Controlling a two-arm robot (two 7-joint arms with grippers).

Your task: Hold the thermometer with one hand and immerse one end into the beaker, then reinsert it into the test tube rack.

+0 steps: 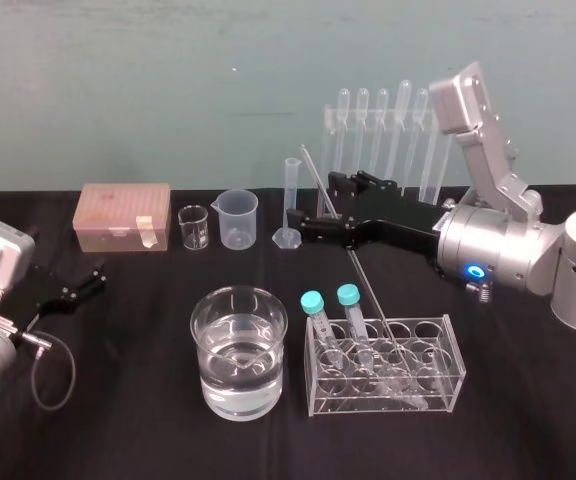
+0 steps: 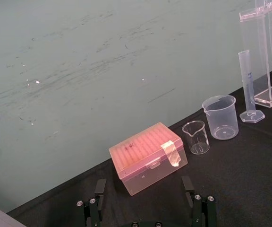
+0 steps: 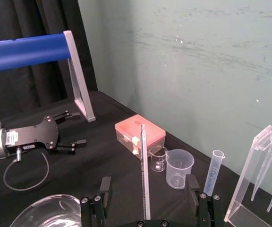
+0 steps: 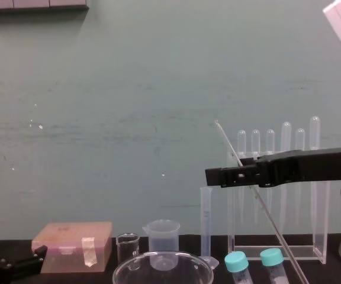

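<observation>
The right hand (image 1: 316, 203), a long black gripper on a silver cylinder with a blue ring, hovers with its fingers spread on either side of the long, thin, clear glass thermometer (image 1: 366, 295), not touching it in the right wrist view. The thermometer leans with its lower end in the low clear test tube rack (image 1: 448, 380), just right of the wide water-filled glass beaker (image 1: 268, 330). The small black left hand (image 1: 93, 277) lies open on the black surface (image 1: 128, 420), well apart.

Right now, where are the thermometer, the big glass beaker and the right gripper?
thermometer (image 3: 144, 175): right wrist view, middle of the glass rod.
beaker (image 1: 238, 392): head view, front wall.
right gripper (image 1: 315, 203): head view, midway between its open fingertips.
</observation>
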